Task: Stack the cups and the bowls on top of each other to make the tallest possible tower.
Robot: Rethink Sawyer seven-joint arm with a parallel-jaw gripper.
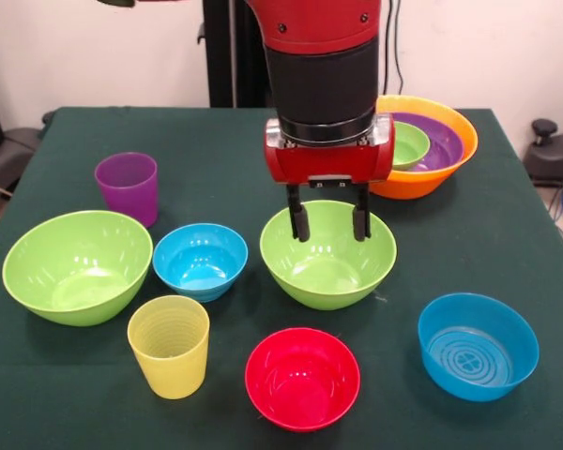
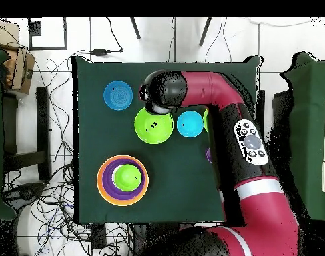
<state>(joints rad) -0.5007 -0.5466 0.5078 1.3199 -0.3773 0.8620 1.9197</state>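
Observation:
My gripper hangs open over the far rim of a lime green bowl at the table's middle, its fingers well above the rim. Nothing is held. The tower stands at the back right: an orange bowl with a purple bowl and a small green bowl nested inside. A purple cup and a ribbed yellow cup stand on the left. Loose bowls: large green, small blue, pink-red, blue. In the overhead view the arm hides most of these; the tower and green bowl show.
The dark green table ends in edges on all sides. A black post stands behind the table. Cables lie on the floor beside the table in the overhead view.

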